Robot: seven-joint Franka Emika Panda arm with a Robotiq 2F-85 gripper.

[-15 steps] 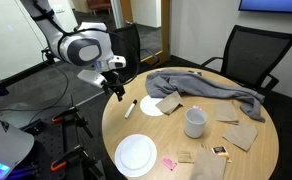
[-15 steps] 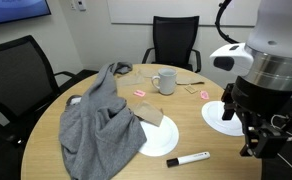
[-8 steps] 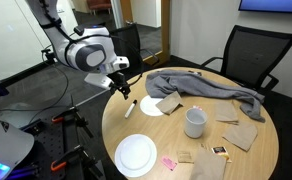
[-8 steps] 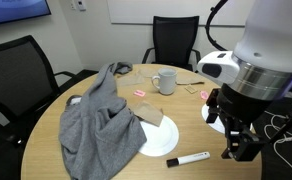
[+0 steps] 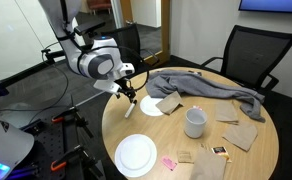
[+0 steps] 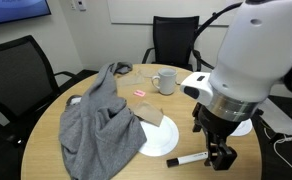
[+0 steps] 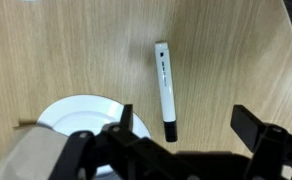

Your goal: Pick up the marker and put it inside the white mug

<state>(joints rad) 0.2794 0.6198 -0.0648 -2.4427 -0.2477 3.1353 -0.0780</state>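
slim white marker (image 7: 166,90) with black cap lies on wooden table (image 7: 66,50) under the tool (image 7: 186,122), spread wide apart

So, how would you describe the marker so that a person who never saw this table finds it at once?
Find the round wooden table and the plate partly under the grey cloth. The marker lies flat on bare wood beside that plate, near the table edge. Its neighbours are flat or round; it is a thin stick, white with a black end.
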